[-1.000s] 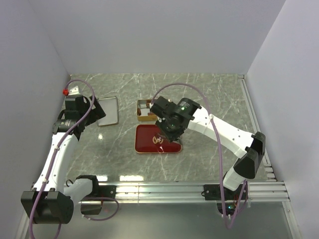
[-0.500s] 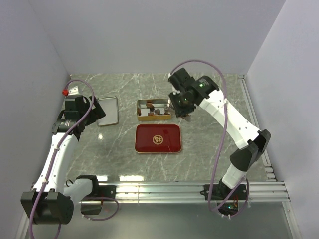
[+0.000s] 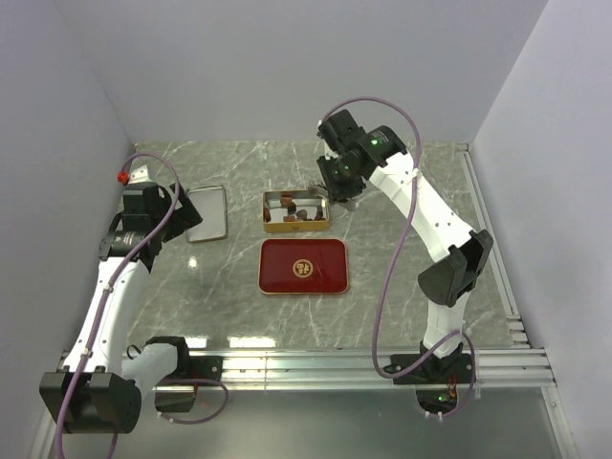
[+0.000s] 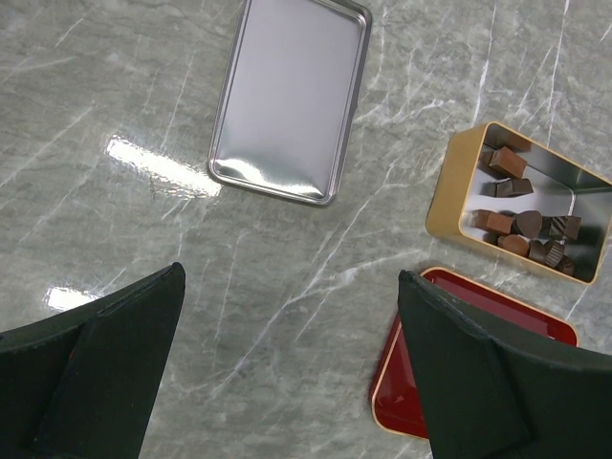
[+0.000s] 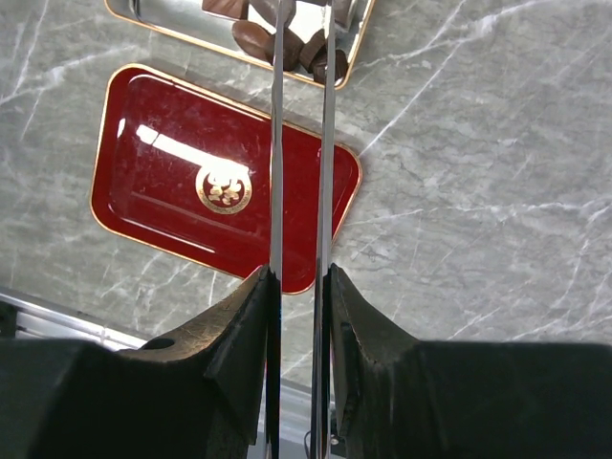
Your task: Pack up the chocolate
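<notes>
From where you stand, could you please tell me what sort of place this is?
Probably a robot test cell: white walls enclose a marble-patterned table, the left arm and right arm are bolted to an aluminium rail at its near edge, and a gold tin of chocolates sits beside a red tray.

One each — tin [image 4: 448, 194], tongs [image 5: 275, 143], red tray [image 3: 327, 274], silver tray [image 4: 287, 96]; about eight chocolates [image 4: 504, 160]

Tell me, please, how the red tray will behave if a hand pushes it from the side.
The red tray looks thin, flat and glossy, so it is probably light and stiff. On the polished table it would likely slide easily rather than tip. Its low rounded rim may be hard to pinch from above.
</notes>
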